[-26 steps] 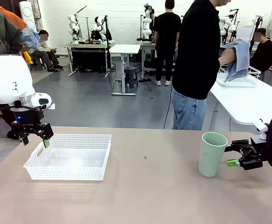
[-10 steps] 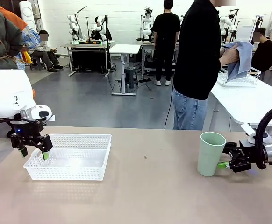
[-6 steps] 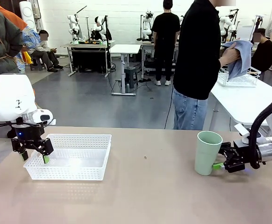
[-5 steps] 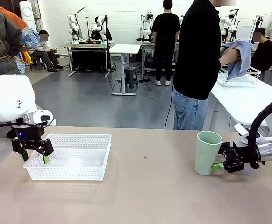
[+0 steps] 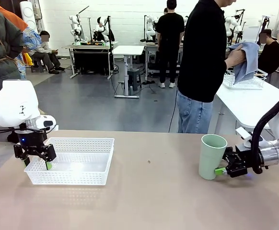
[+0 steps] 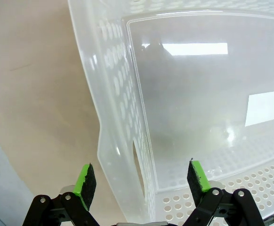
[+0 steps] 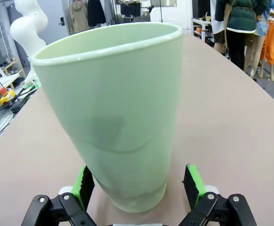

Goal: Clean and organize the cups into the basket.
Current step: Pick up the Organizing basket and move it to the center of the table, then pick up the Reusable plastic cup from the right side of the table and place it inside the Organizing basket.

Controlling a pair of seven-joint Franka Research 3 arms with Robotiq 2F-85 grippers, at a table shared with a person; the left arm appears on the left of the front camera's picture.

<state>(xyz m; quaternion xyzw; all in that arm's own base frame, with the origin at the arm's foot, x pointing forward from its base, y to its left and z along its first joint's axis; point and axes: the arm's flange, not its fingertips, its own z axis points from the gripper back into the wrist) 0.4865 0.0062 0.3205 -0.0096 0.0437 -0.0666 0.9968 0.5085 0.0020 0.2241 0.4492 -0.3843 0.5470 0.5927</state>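
The right gripper [image 5: 219, 166] lay low and level, fingers spread either side of the base of the pale mint-green plastic tumbler [image 5: 210, 155], which stood on the tan table [image 5: 149, 196]. The left gripper [image 5: 37, 163] pointed down, fingers apart, astride the left wall of the shallow white perforated plastic basket [image 5: 77, 178].

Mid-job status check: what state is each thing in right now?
Mint cup: upright on the table, mouth up.
Basket: flat on the table, empty.
Left gripper: open, straddling the basket's wall.
Right gripper: open, fingers either side of the mint cup's base.
Blue cloth: held in the person's hand.
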